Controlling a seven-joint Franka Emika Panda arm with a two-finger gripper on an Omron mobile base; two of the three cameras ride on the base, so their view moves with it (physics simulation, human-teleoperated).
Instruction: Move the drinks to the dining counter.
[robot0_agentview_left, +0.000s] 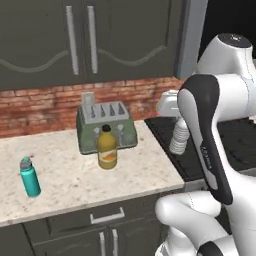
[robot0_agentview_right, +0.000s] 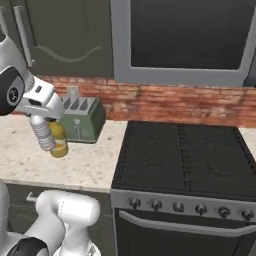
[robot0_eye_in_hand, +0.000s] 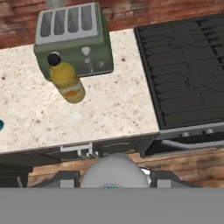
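In the left base view, the gripper (robot0_agentview_left: 176, 116) hung at right of center, clenched around the top of the clear water bottle (robot0_agentview_left: 179, 138), which dangled upright above the seam between the desk (robot0_agentview_left: 75, 185) and the stove (robot0_agentview_left: 172, 135), apparently lifted for carrying. The juice bottle (robot0_agentview_left: 107, 147) stood at center, just in front of the green toaster (robot0_agentview_left: 106, 125); the teal bottle (robot0_agentview_left: 30, 176) waited at lower left, well apart. Both looked yet to be moved.

In the right base view, the gripper (robot0_agentview_right: 39, 112) held the water bottle (robot0_agentview_right: 43, 132) at left, in front of the juice bottle (robot0_agentview_right: 59, 140) and toaster (robot0_agentview_right: 82, 119), with the stove (robot0_agentview_right: 185, 157) at right.

In the hand view, the held bottle's rounded body (robot0_eye_in_hand: 114, 173) sat at bottom center. The juice bottle (robot0_eye_in_hand: 66, 79) stood at upper left against the toaster (robot0_eye_in_hand: 74, 39). The dining counter lay outside all 3 views.
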